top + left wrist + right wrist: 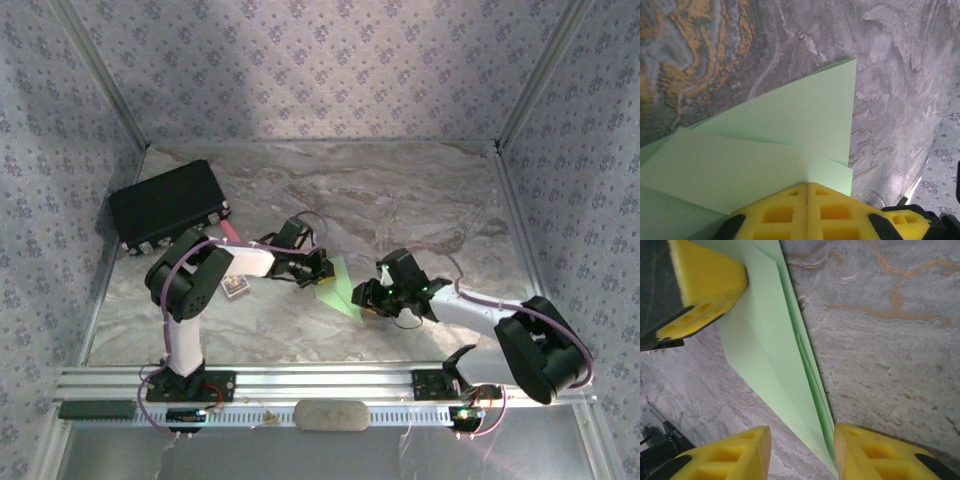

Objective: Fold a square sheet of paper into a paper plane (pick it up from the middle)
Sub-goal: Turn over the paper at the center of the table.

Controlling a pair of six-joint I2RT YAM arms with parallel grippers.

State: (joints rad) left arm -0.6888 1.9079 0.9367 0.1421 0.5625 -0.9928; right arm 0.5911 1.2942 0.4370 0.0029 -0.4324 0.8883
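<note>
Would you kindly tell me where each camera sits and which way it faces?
Top external: above and behind the arms, looking down at the table; both arms show, left end effector and right end effector at the green paper.
Left wrist: on the left arm, looking along its shut end effector onto the green paper.
Right wrist: on the right arm, looking past its open end effector straddling the green paper's edge.
Shared: both wrist views show the green paper on the table.
</note>
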